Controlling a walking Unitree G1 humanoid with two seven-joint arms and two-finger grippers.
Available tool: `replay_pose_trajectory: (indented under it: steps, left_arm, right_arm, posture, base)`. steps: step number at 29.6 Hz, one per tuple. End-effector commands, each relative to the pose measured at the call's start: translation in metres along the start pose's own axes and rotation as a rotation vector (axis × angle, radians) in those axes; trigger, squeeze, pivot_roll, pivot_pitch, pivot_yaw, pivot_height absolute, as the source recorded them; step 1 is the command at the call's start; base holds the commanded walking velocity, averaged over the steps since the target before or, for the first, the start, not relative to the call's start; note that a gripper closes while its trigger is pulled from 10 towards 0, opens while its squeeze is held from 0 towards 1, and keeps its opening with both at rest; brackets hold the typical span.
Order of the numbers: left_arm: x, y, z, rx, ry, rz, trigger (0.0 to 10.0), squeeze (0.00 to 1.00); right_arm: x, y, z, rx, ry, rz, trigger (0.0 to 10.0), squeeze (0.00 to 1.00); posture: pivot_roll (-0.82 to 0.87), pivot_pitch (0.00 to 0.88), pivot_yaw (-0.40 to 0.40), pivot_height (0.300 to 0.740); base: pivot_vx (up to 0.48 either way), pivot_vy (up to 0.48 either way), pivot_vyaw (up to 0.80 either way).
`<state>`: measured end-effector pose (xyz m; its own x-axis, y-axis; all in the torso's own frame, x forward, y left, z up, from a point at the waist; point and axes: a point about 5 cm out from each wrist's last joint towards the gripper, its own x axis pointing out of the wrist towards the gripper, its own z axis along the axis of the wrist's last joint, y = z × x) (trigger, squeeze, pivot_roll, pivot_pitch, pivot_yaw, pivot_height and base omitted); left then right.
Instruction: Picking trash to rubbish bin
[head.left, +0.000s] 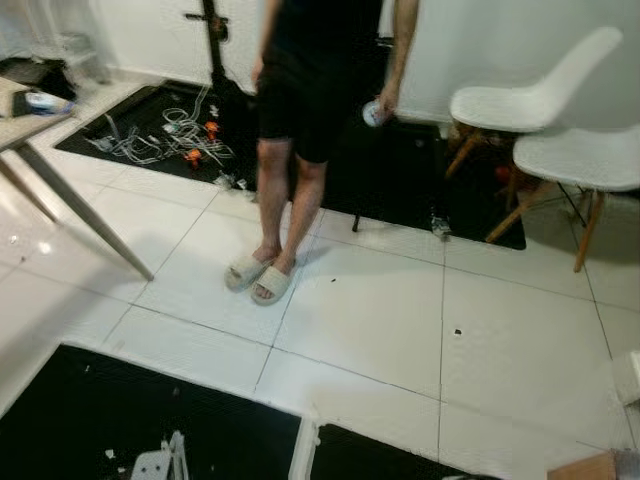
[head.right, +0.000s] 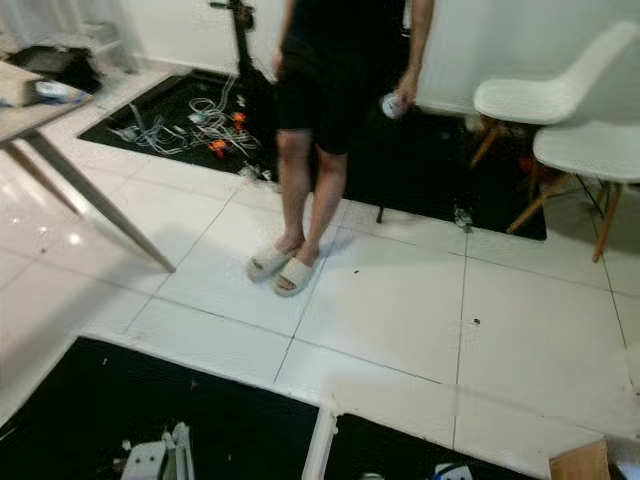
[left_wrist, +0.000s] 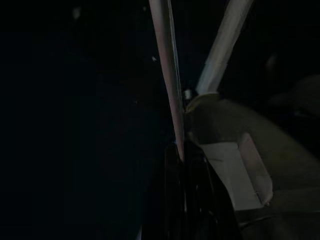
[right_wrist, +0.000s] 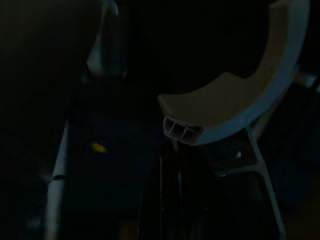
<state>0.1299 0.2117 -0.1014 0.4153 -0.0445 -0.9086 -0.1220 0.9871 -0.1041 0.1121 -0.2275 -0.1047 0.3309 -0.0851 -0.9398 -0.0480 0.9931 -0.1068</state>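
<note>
1. Standing on the white tile floor (head.left: 380, 320) in the left eye view is a person (head.left: 300, 100), cut off at about the waist, in pale slippers (head.left: 258, 277); one hand (head.left: 385, 98) holds a small pale object (head.left: 372, 114), too blurred to identify. Two white chairs (head.left: 560, 120) stand to the right, a bench (head.left: 30, 120) is cut off at left, and tangled cables (head.left: 160, 135) lie on a dark mat (head.left: 400, 170).
2. The right eye view shows the same scene; a brown box corner (head.right: 580, 462) is cropped at the bottom edge.
3. The left wrist view is very dark: the left claw (left_wrist: 185, 200) is a black shape, fingers apart or together I cannot tell.
4. The right wrist view is equally dark; the right claw (right_wrist: 175, 200) is likewise unreadable, below a pale curved frame (right_wrist: 240, 105).
</note>
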Motion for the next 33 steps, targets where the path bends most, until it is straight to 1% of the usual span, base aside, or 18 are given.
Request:
replay_pose_trajectory:
  steps: [1, 8, 11, 15, 16, 18, 20, 22, 23, 24, 25, 27, 28, 29, 30, 31, 32, 33]
  left_arm:
    - [-0.001, 0.004, -0.007, 0.003, 0.015, 0.016, 10.0, 0.00]
    - [-0.003, 0.012, -0.001, 0.017, 0.000, 0.044, 10.0, 0.00]
    - [-0.004, 0.016, 0.002, 0.025, -0.007, 0.054, 10.0, 0.00]
    - [-0.004, 0.020, 0.008, 0.011, -0.026, 0.081, 10.0, 0.00]
    - [-0.005, 0.022, 0.012, -0.006, -0.042, 0.091, 10.0, 0.00]
    - [-0.005, 0.023, 0.020, -0.027, -0.070, 0.096, 10.0, 0.00]
    - [-0.005, 0.024, 0.023, -0.031, -0.081, 0.097, 10.0, 0.00]
    - [-0.005, 0.026, 0.025, -0.022, -0.085, 0.109, 10.0, 0.00]
    - [-0.006, 0.027, 0.026, -0.016, -0.087, 0.114, 10.0, 0.00]
    - [-0.006, 0.027, 0.026, -0.016, -0.087, 0.114, 10.0, 0.00]
    - [-0.006, 0.027, 0.027, -0.028, -0.099, 0.119, 10.0, 0.00]
    - [-0.006, 0.027, 0.027, -0.028, -0.099, 0.119, 10.0, 0.00]
    - [-0.006, 0.028, 0.023, -0.045, -0.096, 0.126, 10.0, 0.00]
    - [-0.006, 0.028, 0.023, -0.045, -0.096, 0.126, 10.0, 0.00]
    - [-0.006, 0.029, 0.019, -0.054, -0.088, 0.134, 10.0, 0.00]
    - [-0.007, 0.030, 0.012, -0.068, -0.074, 0.145, 10.0, 0.00]
    - [-0.007, 0.031, 0.010, -0.071, -0.068, 0.150, 10.0, 0.00]
    - [-0.007, 0.031, 0.010, -0.071, -0.068, 0.150, 10.0, 0.00]
  right_arm:
    - [0.000, 0.000, -0.004, 0.026, 0.013, -0.009, 10.0, 0.00]
    - [0.001, 0.004, 0.006, 0.046, -0.010, -0.020, 10.0, 0.00]
    - [0.001, 0.007, -0.001, 0.062, -0.003, -0.022, 10.0, 0.00]
    - [-0.001, 0.009, -0.018, 0.062, 0.040, -0.016, 10.0, 0.00]
    - [-0.001, 0.010, -0.021, 0.046, 0.049, -0.010, 10.0, 0.00]
    - [-0.001, 0.009, -0.021, 0.024, 0.054, -0.007, 10.0, 0.00]
    - [-0.001, 0.009, -0.019, 0.033, 0.047, -0.011, 10.0, 0.00]
    - [0.001, 0.009, -0.003, 0.101, -0.006, -0.002, 10.0, 0.00]
    - [0.002, 0.011, 0.011, 0.134, -0.055, 0.028, 10.0, 0.00]
    - [0.002, 0.011, 0.011, 0.134, -0.055, 0.028, 10.0, 0.00]
    - [0.002, 0.014, 0.034, 0.185, -0.135, 0.087, 10.0, 0.00]
    - [0.002, 0.014, 0.034, 0.185, -0.135, 0.087, 10.0, 0.00]
    - [0.000, 0.015, 0.065, 0.260, -0.244, 0.155, 10.0, 0.00]
    - [0.000, 0.015, 0.065, 0.260, -0.244, 0.155, 10.0, 0.00]
    - [-0.004, 0.014, 0.090, 0.315, -0.331, 0.200, 10.0, 0.00]
    - [-0.012, 0.010, 0.124, 0.388, -0.461, 0.257, 10.0, 0.00]
    - [-0.016, 0.005, 0.141, 0.410, -0.522, 0.255, 10.0, 0.00]
    - [-0.016, 0.005, 0.141, 0.410, -0.522, 0.255, 10.0, 0.00]
  posture:
    - [0.03, 0.093, 0.057, 0.740]
    - [0.02, 0.094, 0.074, 0.740]
    - [0.02, 0.084, 0.078, 0.740]
    - [0.04, 0.072, 0.066, 0.740]
    - [0.05, 0.070, 0.066, 0.740]
    - [0.05, 0.060, 0.070, 0.740]
    - [0.04, 0.055, 0.069, 0.740]
    - [0.06, 0.057, 0.054, 0.740]
    - [0.07, 0.053, 0.042, 0.740]
    - [0.07, 0.053, 0.042, 0.740]
    - [0.08, 0.048, 0.038, 0.740]
    - [0.08, 0.048, 0.038, 0.740]
    - [0.10, 0.027, 0.028, 0.740]
    - [0.10, 0.027, 0.028, 0.740]
    - [0.10, 0.019, 0.025, 0.740]
    - [0.11, 0.005, 0.022, 0.740]
    - [0.12, 0.000, 0.021, 0.740]
    - [0.12, 0.000, 0.021, 0.740]
  base:
    - [0.000, 0.000, -0.80]
    - [0.000, 0.000, -0.80]
    - [0.000, 0.000, -0.80]
    - [0.000, 0.000, -0.80]
    - [0.000, 0.000, -0.80]
    - [0.000, 0.000, -0.80]
    - [0.000, 0.000, -0.80]
    - [0.000, 0.000, -0.80]
    - [0.000, 0.000, -0.80]
    - [0.000, 0.000, -0.80]
    - [0.000, 0.000, -0.80]
    - [0.000, 0.000, -0.80]
    - [0.000, 0.000, -0.80]
    - [0.000, 0.000, -0.80]
    - [0.000, 0.000, -0.80]
    - [0.000, 0.000, -0.80]
    - [0.000, 0.000, -0.80]
    - [0.000, 0.000, -0.80]
